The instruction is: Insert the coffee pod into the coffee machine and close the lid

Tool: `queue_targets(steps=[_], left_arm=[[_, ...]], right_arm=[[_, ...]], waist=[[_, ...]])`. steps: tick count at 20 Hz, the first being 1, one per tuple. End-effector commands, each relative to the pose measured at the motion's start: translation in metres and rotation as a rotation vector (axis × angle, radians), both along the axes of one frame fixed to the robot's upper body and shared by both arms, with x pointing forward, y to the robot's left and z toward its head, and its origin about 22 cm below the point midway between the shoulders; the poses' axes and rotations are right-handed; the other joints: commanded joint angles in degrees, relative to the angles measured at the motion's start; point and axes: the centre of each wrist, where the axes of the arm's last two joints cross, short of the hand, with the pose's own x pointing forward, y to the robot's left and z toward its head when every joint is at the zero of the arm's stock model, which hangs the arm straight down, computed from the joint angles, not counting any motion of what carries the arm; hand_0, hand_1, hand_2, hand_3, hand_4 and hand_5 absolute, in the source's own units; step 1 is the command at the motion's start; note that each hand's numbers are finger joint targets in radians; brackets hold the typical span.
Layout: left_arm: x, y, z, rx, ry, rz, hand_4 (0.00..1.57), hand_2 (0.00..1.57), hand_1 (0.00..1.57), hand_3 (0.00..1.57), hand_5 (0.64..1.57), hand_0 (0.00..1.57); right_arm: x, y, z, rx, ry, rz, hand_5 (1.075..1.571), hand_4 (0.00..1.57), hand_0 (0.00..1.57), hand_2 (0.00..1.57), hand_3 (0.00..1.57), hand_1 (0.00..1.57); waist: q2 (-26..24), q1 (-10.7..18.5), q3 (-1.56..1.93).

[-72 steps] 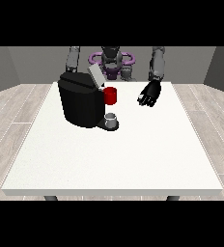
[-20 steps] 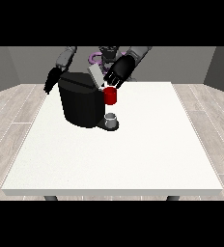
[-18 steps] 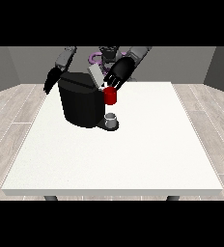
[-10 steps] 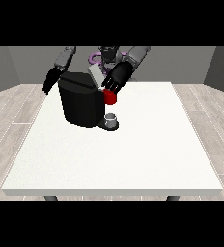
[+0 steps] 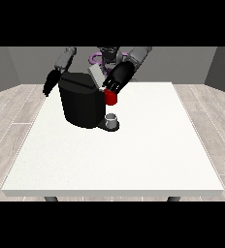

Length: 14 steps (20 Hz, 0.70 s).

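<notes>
The black coffee machine (image 5: 79, 104) stands at the table's back left. Its grey lid (image 5: 95, 75) is tilted up above the machine's top. The hand at the view's right (image 5: 118, 79) reaches down from the back, and its straight fingers lie against the lid's front edge, just above a red thing at the machine (image 5: 111, 98). The hand at the view's left (image 5: 51, 82) hangs with straight fingers beside the machine's left side, touching nothing that I can see. A small grey thing (image 5: 112, 119) sits on the machine's base under the red thing; I cannot tell whether it is the pod.
The white table (image 5: 134, 155) stretches towards the camera and to the right of the machine. The robot's torso (image 5: 107, 53) is behind the machine at the far edge.
The hand at the view's right came from the table's right side to the lid and has sunk slightly on it. The hand at the view's left has shifted a little beside the machine.
</notes>
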Motion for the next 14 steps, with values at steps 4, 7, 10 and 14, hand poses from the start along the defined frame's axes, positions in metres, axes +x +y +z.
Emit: queue_targets(steps=[4,7,10,14], left_arm=[[-0.001,-0.003,0.013,0.013,-0.035,-0.006,0.36,1.22,1.20,1.18,1.571,1.20],[0.000,-0.017,-0.005,0.027,-0.067,0.010,0.29,1.26,1.24,1.20,1.571,1.24],[-0.001,0.012,0.008,0.093,-0.061,0.037,0.00,1.23,1.21,1.13,1.571,1.21],[-0.004,0.029,0.002,0.179,-0.122,0.041,0.00,1.19,1.17,1.07,1.571,1.17]], right_arm=[[-0.001,-0.007,-0.011,-0.002,-0.003,0.002,1.571,0.00,0.00,0.00,0.00,0.00],[-0.001,-0.002,-0.012,0.019,0.037,-0.012,1.571,0.00,0.00,0.00,0.00,0.00],[-0.006,0.011,-0.009,-0.008,0.004,-0.006,1.571,0.00,0.00,0.00,0.00,0.00],[-0.002,0.003,0.012,-0.031,-0.023,0.015,1.571,0.00,0.00,0.00,0.00,0.00]], waist=[[-0.75,0.77,0.03],[-1.16,0.24,0.01],[-0.51,-0.27,0.00],[1.16,-1.65,-0.02]])
